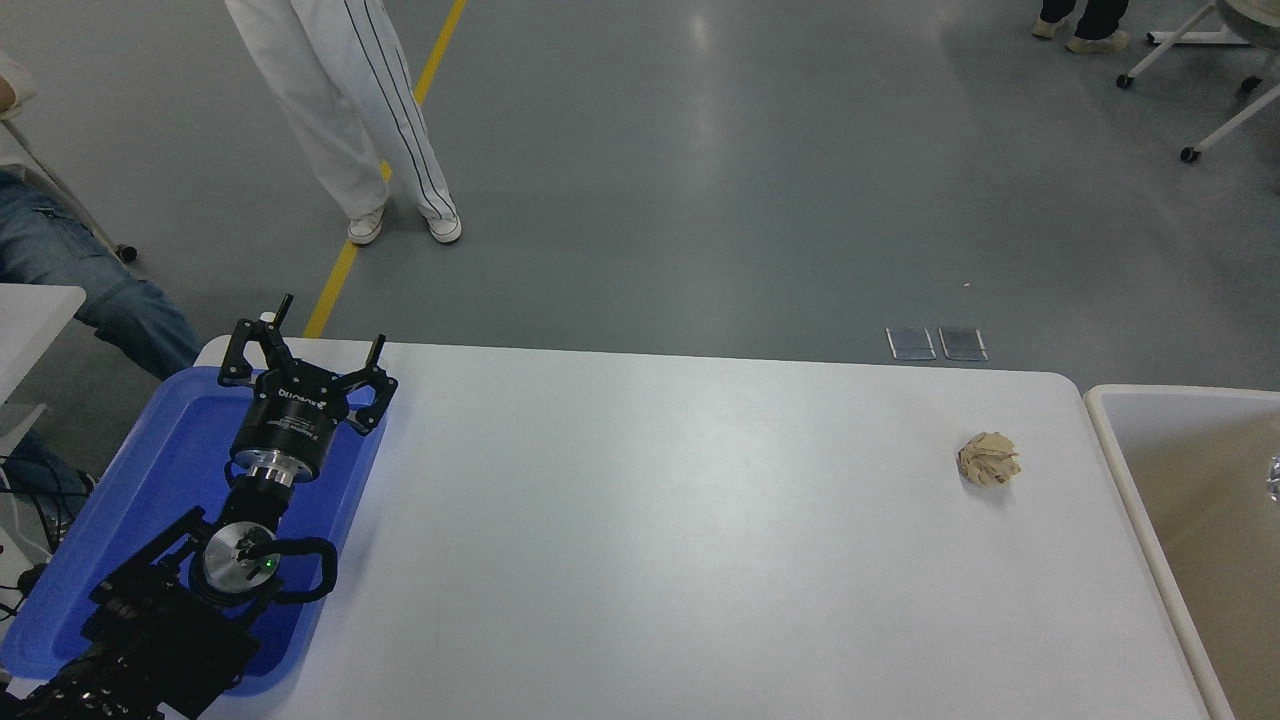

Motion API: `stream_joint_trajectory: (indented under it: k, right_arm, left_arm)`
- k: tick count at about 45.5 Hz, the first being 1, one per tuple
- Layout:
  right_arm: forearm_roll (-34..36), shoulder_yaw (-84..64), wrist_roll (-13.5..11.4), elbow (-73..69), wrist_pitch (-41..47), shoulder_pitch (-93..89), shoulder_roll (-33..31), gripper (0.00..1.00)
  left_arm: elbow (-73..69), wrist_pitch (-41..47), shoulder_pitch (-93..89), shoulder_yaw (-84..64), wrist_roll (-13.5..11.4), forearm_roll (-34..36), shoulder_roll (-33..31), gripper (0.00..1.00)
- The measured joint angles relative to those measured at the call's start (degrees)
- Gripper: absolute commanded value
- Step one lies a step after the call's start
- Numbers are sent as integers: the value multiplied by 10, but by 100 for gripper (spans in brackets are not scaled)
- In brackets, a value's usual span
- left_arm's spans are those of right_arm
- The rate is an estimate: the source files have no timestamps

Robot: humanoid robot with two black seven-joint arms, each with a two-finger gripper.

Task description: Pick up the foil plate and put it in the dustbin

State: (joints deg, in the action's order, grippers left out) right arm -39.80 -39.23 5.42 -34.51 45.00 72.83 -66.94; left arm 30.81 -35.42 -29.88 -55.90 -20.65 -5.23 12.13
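Observation:
The dustbin (1112, 440) is a beige bin with a pale rim, standing against the table's right end. Only a small shiny silver sliver of the foil plate (1275, 478) shows at the picture's right edge, over the bin's tan interior; the rest is out of view. My left gripper (322, 338) is parked at the lower left over a blue tray, with its fingers spread open and empty. My right arm and gripper are out of view.
A small crumpled tan paper ball (988, 460) lies on the white table (650, 520) near the bin. A flat blue tray (165, 470) lies under the left arm. A person in white trousers (350, 110) stands beyond the table, and another sits at far left.

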Motion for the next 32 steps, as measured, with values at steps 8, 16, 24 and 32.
stream_joint_trajectory:
  k: [8,16,24,32]
  right_arm:
    - [39,40,0,14,0,-83,21,0]
    - [83,57,0,28,-30,-144,40,0]
    - [150,66,0,35,-127,-200,64,0]
    - [225,70,0,39,-238,-244,96,0]
  left_arm:
    - [0,0,0,0,0,0,0,100]
    - [0,0,0,0,0,0,0,100]
    - [0,0,0,0,0,0,0,100]
    - [0,0,0,0,0,0,0,100]
